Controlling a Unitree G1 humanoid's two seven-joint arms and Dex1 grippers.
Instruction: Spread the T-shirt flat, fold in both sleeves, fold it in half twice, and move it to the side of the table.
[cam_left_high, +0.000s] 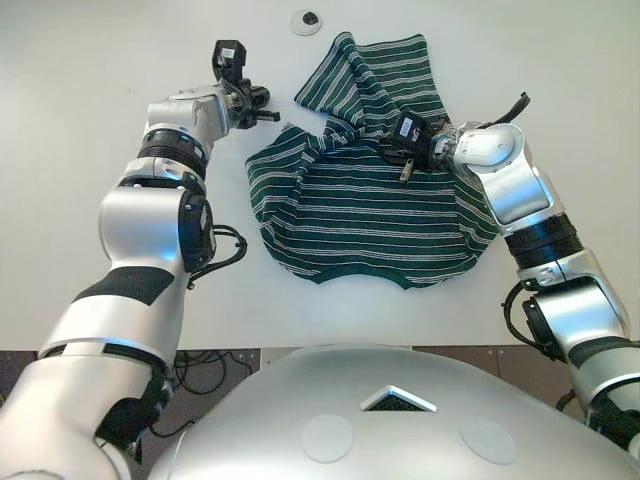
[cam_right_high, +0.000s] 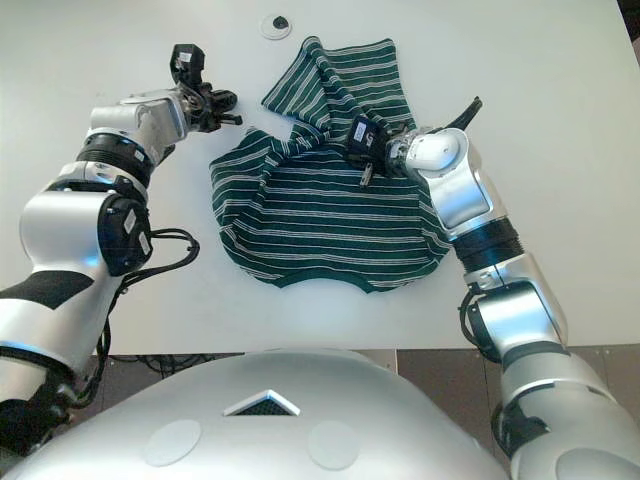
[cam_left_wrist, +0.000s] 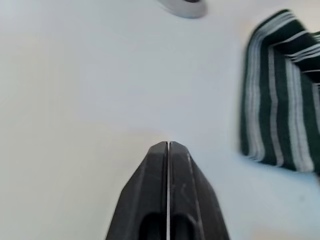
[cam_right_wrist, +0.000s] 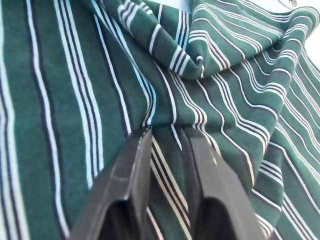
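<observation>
T-shirt (cam_left_high: 370, 200) lies crumpled, sleeves indistinct; right gripper (cam_right_wrist: 166, 131) slightly parted on it, left gripper (cam_left_wrist: 168, 144) closed empty.

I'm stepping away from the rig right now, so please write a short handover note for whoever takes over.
Green fabric T-shirt with white stripes: mid-table, lower part fairly spread, upper part bunched and folded over itself.
Left gripper: shut, empty, over the bare white table to the left of the shirt.
Right gripper: open a little, down on the cloth near the shirt's middle.
Done: no step finished; the shirt is not yet flat.
Left: flatten it, fold in both sleeves, halve it twice, move it to the table's side.
</observation>
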